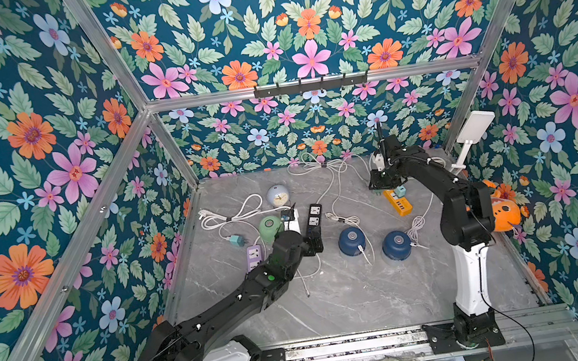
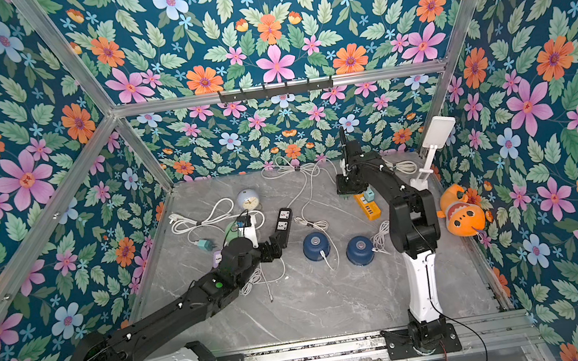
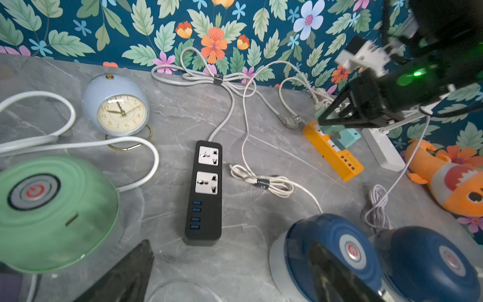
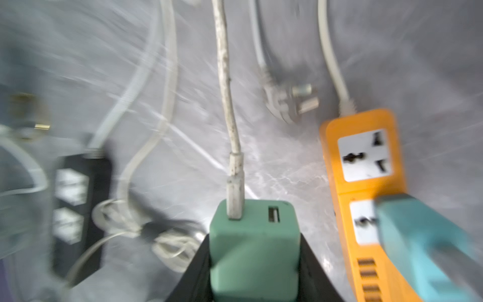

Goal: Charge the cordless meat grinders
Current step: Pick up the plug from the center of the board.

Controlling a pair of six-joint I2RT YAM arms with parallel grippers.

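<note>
Grinders, three in number, stand on the grey marble surface (image 1: pixel 340 308), each with its round button facing up. We record the mint green grinder (image 1: pixel 269 227) just left of the black power strip (image 1: pixel 314 216) in both top views, with the left arm's wrist crossing in front of it. The two navy units stand right of that strip. The nearer navy grinder (image 1: pixel 352 240) is close to the strip. The farther navy grinder (image 1: pixel 398 244) is beyond it, near its twin but not touching. A white cable end (image 1: pixel 361 249) lies against the nearer unit's side, and another reaches the farther unit's edge.

The left claw (image 2: pixel 275 246) hangs over the black strip's near end, its jaws spread wide with nothing between them.

The right claw (image 1: pixel 382 185) is well to the right of the black strip and farther back, over the orange power strip (image 1: pixel 399 206). We find it closed on a green adapter (image 4: pixel 254 248). In the right wrist view both fingers sit flush against the adapter's sides, and a white USB cable (image 4: pixel 234 193) is plugged into its face. A pale blue adapter (image 4: pixel 418 235) sits over the orange strip's second socket, just beside the claw.

Behind the black strip and to its left stands a pale blue alarm clock (image 1: pixel 277 195). Loose white cords lie behind the strip and on both its sides. An orange plush fish (image 1: pixel 506 210) lies far to the right, at the surface's edge.
</note>
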